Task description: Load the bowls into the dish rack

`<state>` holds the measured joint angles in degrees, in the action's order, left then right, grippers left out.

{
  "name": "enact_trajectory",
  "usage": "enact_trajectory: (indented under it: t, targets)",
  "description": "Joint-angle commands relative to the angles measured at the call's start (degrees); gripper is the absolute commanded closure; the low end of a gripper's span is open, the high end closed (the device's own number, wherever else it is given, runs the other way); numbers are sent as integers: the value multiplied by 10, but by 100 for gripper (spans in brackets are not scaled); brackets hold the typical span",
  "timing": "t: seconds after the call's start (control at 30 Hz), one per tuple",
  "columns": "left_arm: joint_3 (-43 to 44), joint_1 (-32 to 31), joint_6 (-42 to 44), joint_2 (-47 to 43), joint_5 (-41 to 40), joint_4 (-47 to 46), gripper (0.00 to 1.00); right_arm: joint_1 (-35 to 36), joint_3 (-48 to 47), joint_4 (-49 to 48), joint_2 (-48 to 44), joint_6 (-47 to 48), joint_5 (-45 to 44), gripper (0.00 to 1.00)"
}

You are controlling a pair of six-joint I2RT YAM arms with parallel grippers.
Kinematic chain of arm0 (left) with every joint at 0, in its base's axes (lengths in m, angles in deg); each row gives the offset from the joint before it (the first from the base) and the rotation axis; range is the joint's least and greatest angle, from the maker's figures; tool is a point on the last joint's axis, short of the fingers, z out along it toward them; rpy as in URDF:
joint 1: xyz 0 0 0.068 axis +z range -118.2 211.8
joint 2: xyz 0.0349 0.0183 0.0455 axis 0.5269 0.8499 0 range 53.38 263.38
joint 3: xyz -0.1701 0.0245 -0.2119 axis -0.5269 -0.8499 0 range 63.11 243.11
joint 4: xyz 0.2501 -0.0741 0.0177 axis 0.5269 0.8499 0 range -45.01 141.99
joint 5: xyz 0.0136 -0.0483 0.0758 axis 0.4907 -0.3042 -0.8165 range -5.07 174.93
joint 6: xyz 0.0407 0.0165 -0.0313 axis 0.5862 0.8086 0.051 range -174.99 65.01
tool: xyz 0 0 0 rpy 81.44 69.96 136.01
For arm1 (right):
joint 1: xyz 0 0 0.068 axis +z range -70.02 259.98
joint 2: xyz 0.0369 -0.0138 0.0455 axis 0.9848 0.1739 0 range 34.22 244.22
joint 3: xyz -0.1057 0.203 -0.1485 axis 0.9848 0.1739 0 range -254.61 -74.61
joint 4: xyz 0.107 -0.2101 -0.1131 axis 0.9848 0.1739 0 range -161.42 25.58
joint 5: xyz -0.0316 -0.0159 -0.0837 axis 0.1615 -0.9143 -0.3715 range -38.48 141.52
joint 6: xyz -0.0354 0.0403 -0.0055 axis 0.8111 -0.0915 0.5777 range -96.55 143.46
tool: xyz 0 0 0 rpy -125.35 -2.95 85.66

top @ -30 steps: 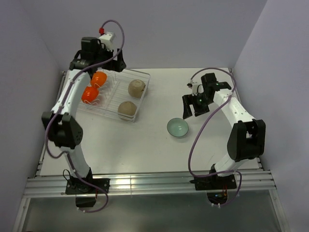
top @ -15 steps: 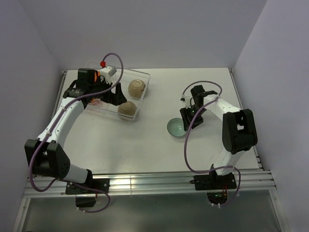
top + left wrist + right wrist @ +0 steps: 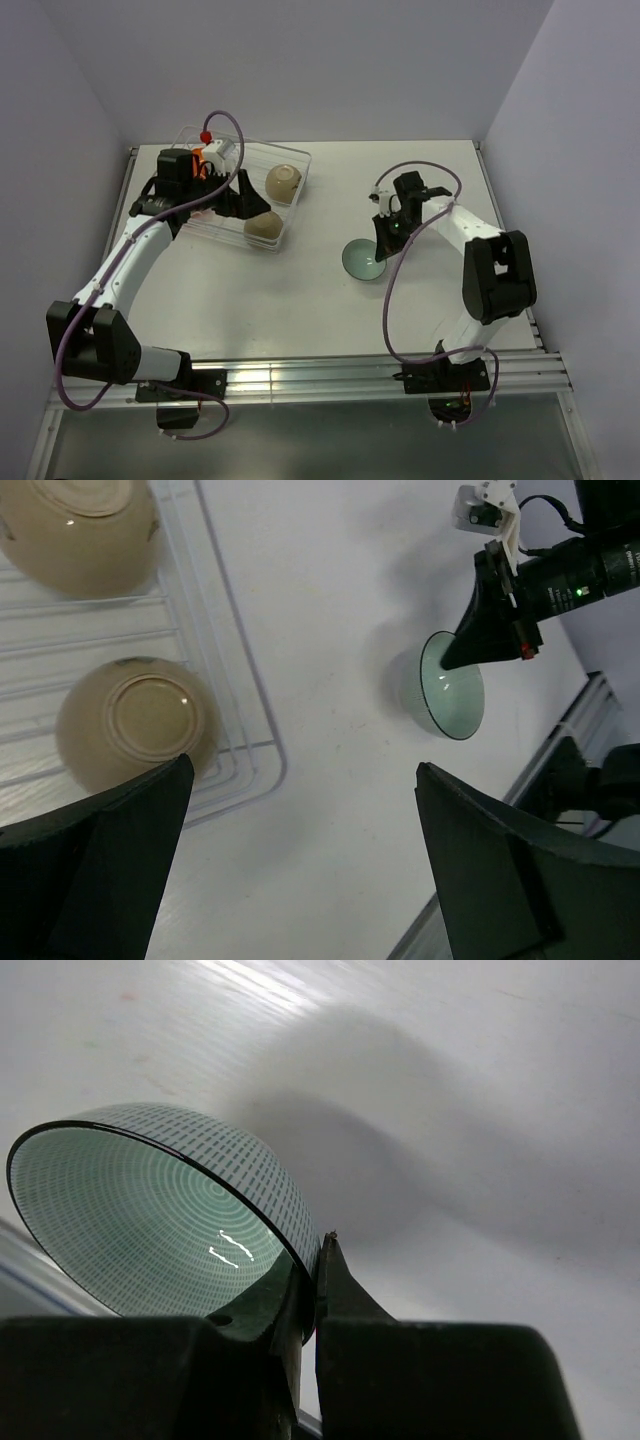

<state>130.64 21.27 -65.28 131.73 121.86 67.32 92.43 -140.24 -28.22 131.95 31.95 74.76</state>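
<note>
On the white table (image 3: 300, 300) the biggest thing is the dish rack (image 3: 296, 205), which stands at the far left. The left arm reaches over it, so this arm is nearer to the rack. Its left gripper (image 3: 305, 770) hangs above the right edge of the rack with the jaws wide apart and nothing between them. In the rack we see two beige bowls (image 3: 284, 183) (image 3: 263, 227), both lying on the wire, along the side that faces the middle of the table. The last bowl outside is the teal bowl (image 3: 360, 260), right of the centre of the table and well apart from the rack. The right gripper (image 3: 312, 1260) has its jaws closed on the rim of this bowl, one finger inside and one outside, on the edge that is far from the rack. The bowl is tilted, with its opening turned toward the near edge. For the coming move, we judge that the important relation is this: the rack lies to the left of the held bowl and a little farther back, so the right arm must carry it leftward across the bare table. The part of the rack under the left arm is hidden, so we cannot tell which places are free there. We also cannot tell if the low edge of the teal bowl touches the table.
</note>
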Motion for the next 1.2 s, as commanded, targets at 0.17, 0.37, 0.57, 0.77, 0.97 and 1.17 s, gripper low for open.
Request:
enact_trajectory:
  t: [0.17, 0.37, 0.57, 0.77, 0.97, 1.17]
  targets:
    - [16, -1, -227, -25, 125, -166, 1, 4, -158, -43, -106, -105, 225, 100]
    - [56, -24, -321, -11, 178, -178, 0, 33, -223, -69, -112, -140, 229, 100]
    - [39, -74, -327, -25, 158, -185, 1, 58, -242, -57, -111, -126, 214, 100]
    - [14, -106, -362, -18, 102, -195, 1, 68, -248, -57, -109, -123, 220, 100]
    - [-16, -121, -409, -4, 129, -240, 1, 76, -263, -46, -97, -118, 211, 100]
    - [-34, -129, -431, -2, 137, -265, 1, 82, -266, -47, -92, -119, 217, 100]
